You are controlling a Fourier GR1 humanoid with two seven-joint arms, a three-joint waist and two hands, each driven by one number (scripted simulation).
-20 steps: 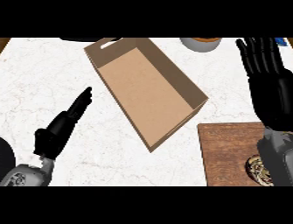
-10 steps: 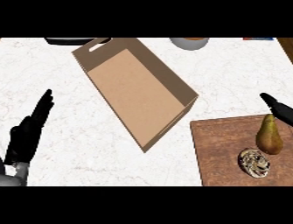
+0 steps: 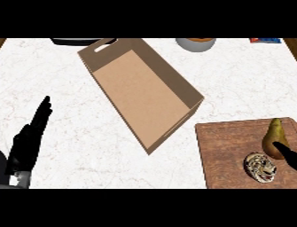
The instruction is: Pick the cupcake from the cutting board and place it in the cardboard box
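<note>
Cupcake [image 3: 260, 167] is what we are after, and it sits on the cutting board [image 3: 226, 146] at about four o'clock in the head view, not yet lifted. At its one o'clock, close beside it, a pear [image 3: 273, 133] lies on the same board. Our right hand [image 3: 296, 160] enters from four o'clock with what shows of its fingers straight and holding nothing, the tip reaching over the pear's base just to the cupcake's two o'clock. We judge it is placed there because the board lies on this arm's side, which makes it the natural one to do the picking. With the pear so close, the fingers will need to curl round the cupcake alone. The cardboard box [image 3: 141, 95] lies open-topped near the centre and runs on a slant from eleven o'clock towards five. Its near corner is just beside the board's eleven o'clock corner, so the carry should be short. Our left hand [image 3: 29, 137] rests at eight o'clock, open with straight fingers and well apart from both box and board, presumably kept there so it does not get in the way.
</note>
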